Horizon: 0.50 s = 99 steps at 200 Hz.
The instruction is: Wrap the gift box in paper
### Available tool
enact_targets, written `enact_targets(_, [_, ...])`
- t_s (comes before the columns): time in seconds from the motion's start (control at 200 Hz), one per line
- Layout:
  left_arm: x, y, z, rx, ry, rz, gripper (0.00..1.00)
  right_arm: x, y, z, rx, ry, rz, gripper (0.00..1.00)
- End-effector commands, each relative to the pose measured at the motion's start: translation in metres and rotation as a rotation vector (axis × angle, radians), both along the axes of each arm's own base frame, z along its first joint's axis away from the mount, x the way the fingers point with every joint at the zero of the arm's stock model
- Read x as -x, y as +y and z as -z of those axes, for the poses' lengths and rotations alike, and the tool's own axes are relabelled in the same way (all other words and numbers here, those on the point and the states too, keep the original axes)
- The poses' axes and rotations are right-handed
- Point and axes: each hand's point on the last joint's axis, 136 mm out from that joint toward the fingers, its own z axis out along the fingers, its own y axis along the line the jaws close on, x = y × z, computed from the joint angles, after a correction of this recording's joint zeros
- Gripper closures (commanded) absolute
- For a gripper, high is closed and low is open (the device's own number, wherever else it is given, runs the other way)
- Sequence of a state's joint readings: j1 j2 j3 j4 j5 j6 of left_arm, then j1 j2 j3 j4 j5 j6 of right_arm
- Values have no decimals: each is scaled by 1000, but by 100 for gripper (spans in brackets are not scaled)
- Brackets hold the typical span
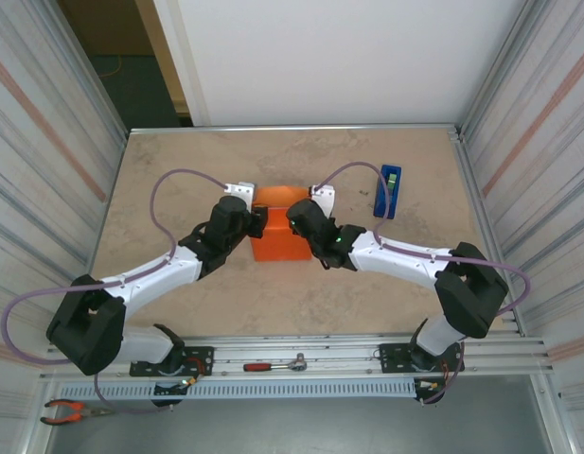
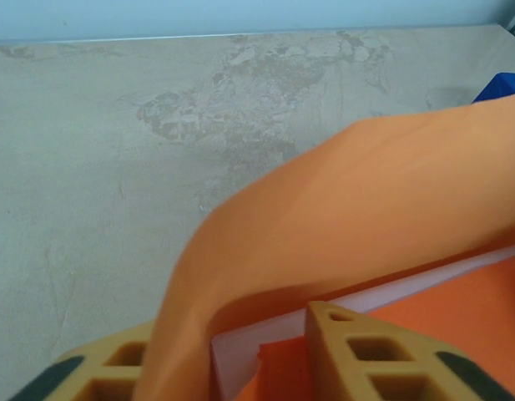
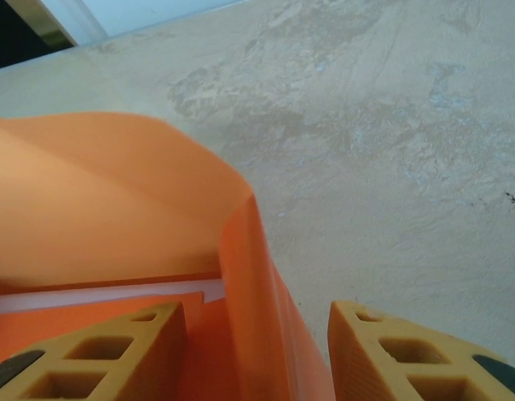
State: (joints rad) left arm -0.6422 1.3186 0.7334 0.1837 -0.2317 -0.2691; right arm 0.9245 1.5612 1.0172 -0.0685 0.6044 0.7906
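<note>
I see my left gripper [image 2: 240,372] with its jaws partly apart, straddling a raised flap of the paper [image 2: 349,209]. The flap lies against one finger [image 2: 98,372] but isn't pinched. My right gripper [image 3: 257,359] likewise stands partly open around an upright fold. The gift box [image 2: 407,290] sits in the middle of the table [image 1: 178,170], inside the paper, a pale edge showing.
</note>
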Motion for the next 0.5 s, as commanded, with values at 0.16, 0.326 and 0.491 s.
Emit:
enact_targets(0.16, [12, -6, 11, 10, 25, 42, 74, 24, -13, 35, 191, 83, -34, 58])
enact_targets(0.326, [16, -9, 14, 21, 37, 45, 77, 22, -14, 37, 215, 70, -7, 67])
enact_targets(0.491, [18, -10, 17, 38, 55, 37, 82, 19, -9, 40, 223, 71, -3, 79])
